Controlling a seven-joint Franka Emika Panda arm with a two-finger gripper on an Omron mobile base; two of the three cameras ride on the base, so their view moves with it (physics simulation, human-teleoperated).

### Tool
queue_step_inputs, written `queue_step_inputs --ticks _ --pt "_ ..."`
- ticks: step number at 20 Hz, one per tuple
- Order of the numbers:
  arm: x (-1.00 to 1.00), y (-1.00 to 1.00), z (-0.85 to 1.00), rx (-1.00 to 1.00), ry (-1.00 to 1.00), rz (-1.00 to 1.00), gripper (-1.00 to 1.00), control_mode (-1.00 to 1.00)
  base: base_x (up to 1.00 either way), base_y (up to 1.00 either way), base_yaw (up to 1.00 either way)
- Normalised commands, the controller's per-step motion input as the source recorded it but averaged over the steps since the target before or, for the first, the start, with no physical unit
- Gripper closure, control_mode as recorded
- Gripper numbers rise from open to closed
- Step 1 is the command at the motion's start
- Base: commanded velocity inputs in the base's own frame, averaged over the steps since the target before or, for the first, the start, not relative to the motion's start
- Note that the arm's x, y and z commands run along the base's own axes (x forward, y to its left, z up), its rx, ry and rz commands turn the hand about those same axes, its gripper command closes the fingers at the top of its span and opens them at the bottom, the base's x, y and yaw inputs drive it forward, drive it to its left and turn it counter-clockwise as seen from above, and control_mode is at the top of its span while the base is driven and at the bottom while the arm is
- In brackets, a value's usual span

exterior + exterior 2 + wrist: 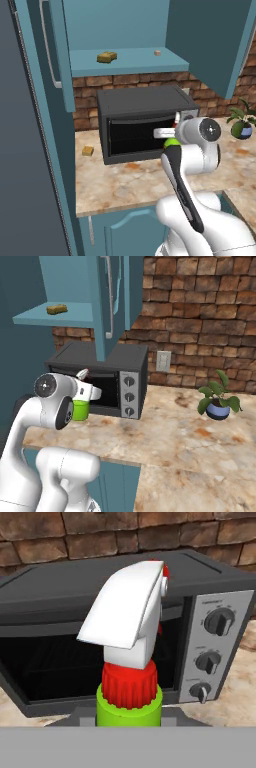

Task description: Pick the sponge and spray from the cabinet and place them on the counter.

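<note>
Cabinet [125,60] up on the wall w/ doors open; tabletop [200,441] below carries a dark microwave [142,122] and a potted plant [217,401] (far right). End effector [82,401] clamped on the spray [131,657], held upright in front of the microwave, above the tabletop. Sponge [107,57] sits on the cabinet shelf.

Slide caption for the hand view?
Green spray bottle with white-and-red trigger top held upright before the dark grey microwave.
</note>
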Motion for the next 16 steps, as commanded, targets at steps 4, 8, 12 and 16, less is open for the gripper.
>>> queue_step_inputs --ticks 4,8,12,16 --pt "-0.2 -0.33 -0.38 0.0 0.0 -0.06 1.0 -1.0 0.0 0.0 0.0" --pt "-0.22 -0.26 -0.48 -0.01 0.0 -0.05 1.0 -1.0 0.0 0.0 0.0" --pt "-0.2 -0.21 -0.55 -0.03 -0.01 -0.05 1.0 -1.0 0.0 0.0 0.0" --pt "-0.17 -0.24 -0.51 -0.04 -0.04 -0.04 1.0 -1.0 0.0 0.0 0.0"
